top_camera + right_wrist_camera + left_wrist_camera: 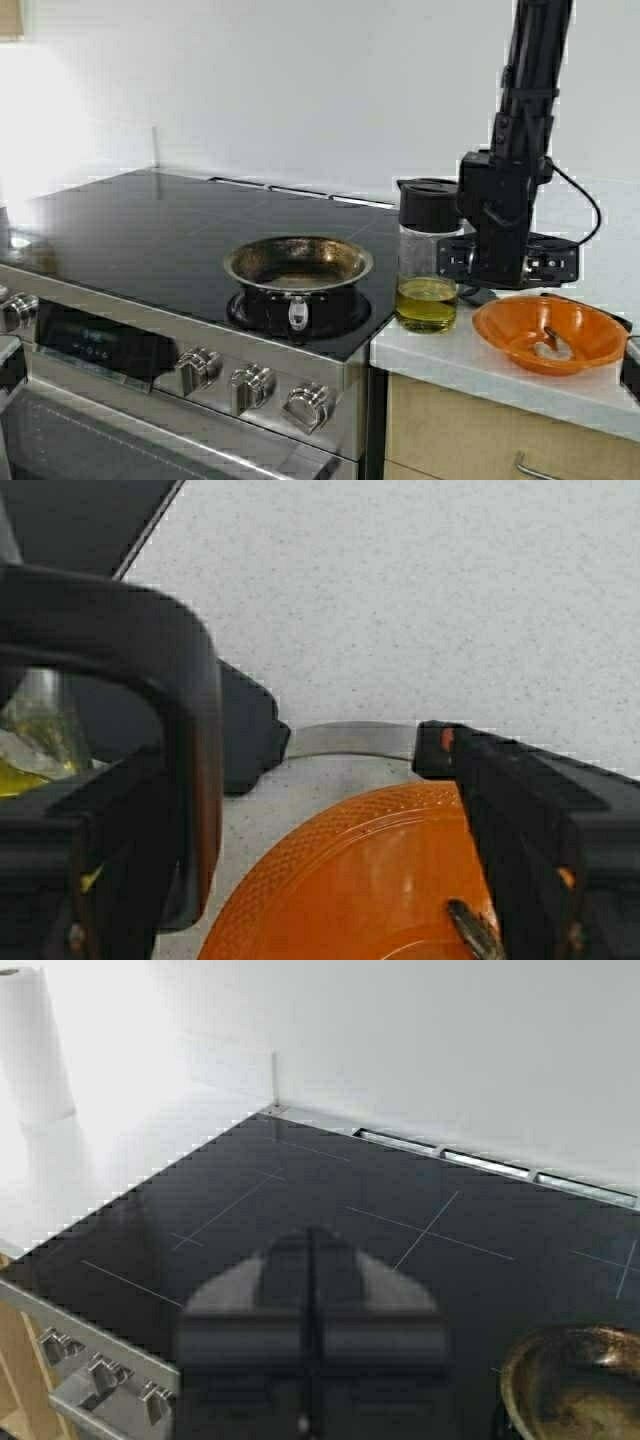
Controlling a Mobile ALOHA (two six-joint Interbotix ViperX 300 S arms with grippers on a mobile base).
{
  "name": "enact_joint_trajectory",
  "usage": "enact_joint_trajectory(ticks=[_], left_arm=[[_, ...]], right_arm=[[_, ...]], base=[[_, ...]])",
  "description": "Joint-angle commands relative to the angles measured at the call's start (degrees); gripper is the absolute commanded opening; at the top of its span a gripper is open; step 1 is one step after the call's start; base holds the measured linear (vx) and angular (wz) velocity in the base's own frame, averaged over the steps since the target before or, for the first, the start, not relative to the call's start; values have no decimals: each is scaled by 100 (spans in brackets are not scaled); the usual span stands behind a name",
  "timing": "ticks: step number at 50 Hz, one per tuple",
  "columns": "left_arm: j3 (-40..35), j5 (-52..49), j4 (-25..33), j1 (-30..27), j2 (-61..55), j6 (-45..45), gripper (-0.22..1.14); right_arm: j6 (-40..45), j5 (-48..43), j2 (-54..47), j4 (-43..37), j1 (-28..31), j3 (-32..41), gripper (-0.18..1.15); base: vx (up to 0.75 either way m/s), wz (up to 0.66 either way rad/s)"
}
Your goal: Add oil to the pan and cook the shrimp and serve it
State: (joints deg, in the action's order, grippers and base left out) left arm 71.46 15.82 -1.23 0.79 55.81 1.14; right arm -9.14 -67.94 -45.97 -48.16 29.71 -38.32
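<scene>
Right gripper at the oil jug, pan sitting on the stove

Right gripper (470,262) spread wide beside the oil jug (427,255); left gripper (311,1335) pinched closed high in front of the stove (150,225), away from the pan (298,263).

The right arm (525,120) comes down from above, nearly upright, over the back of the counter near its left edge, wrist low. The right gripper (330,750) hangs just above the counter with its jaws spread apart, one black finger (150,730) on each side of a wide gap. The left gripper (311,1310) hovers high in front of the stove, its two fingers pressed together with only a thin seam between them.
</scene>
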Motion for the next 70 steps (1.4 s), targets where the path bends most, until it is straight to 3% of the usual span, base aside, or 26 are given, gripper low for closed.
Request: enact_joint_trajectory(ticks=[1, 44, 50, 64, 70], left_arm=[[-44, 26, 0, 0, -26, 0, 3], [-26, 26, 9, 0, -26, 9, 3], [-26, 18, 9, 0, -26, 9, 3], [-18, 0, 9, 0, -26, 9, 2], [-18, -9, 9, 0, -26, 9, 3]], right_arm=[[-9, -53, 88, -26, 0, 44, 102], [-26, -299, 0, -220, 0, 167, 98], [-26, -299, -18, -220, 0, 193, 80], [-18, -290, -149, -255, 0, 448, 0], [0, -316, -149, -404, 0, 475, 4]], base=[[0, 0], [0, 0], [0, 0], [0, 0], [0, 0]])
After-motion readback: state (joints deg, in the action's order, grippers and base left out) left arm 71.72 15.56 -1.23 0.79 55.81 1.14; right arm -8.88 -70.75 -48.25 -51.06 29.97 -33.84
